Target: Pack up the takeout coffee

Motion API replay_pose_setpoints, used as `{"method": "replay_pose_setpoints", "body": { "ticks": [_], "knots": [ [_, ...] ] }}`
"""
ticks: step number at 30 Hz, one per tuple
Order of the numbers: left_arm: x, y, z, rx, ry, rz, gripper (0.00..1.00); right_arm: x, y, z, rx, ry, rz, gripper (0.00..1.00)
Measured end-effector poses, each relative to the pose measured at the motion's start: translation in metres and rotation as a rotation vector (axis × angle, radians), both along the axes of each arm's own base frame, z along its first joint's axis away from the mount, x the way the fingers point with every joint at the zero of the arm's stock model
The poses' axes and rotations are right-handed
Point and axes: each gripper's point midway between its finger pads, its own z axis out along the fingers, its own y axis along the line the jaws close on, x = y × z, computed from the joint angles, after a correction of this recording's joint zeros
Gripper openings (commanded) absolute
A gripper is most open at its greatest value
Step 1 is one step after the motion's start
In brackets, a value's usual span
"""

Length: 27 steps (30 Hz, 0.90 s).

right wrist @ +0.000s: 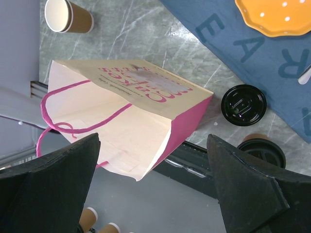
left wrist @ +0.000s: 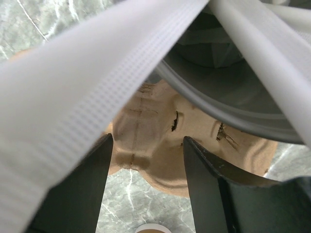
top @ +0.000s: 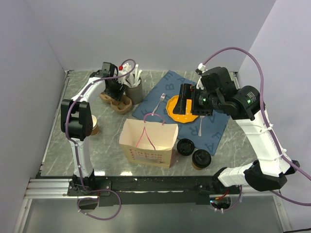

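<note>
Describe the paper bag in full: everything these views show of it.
The paper bag is cream paper with a pink side gusset, pink cord handles and pink lettering on one broad face. It stands upright on the marbled table near the front edge, with its mouth open upward and one handle loop arching over the opening. What shows of its inside looks empty. The flat black lid lies close on its right, not touching it. Nothing holds the bag.
</note>
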Motion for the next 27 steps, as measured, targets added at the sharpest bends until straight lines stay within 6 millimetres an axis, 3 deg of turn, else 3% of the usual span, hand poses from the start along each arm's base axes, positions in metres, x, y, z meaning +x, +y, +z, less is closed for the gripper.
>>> {"method": "replay_pose_setpoints", "body": {
  "ticks": [12, 27],
  "knots": [
    [0.011, 0.004, 0.002, 0.031, -0.048, -0.013, 0.64, 0.001, 0.002, -0.002, -0.005, 0.006, 0.004, 0.98],
    [0.011, 0.003, -0.007, 0.035, -0.029, -0.025, 0.48, 0.006, 0.006, -0.007, -0.020, 0.021, 0.007, 0.98]
  ]
}}
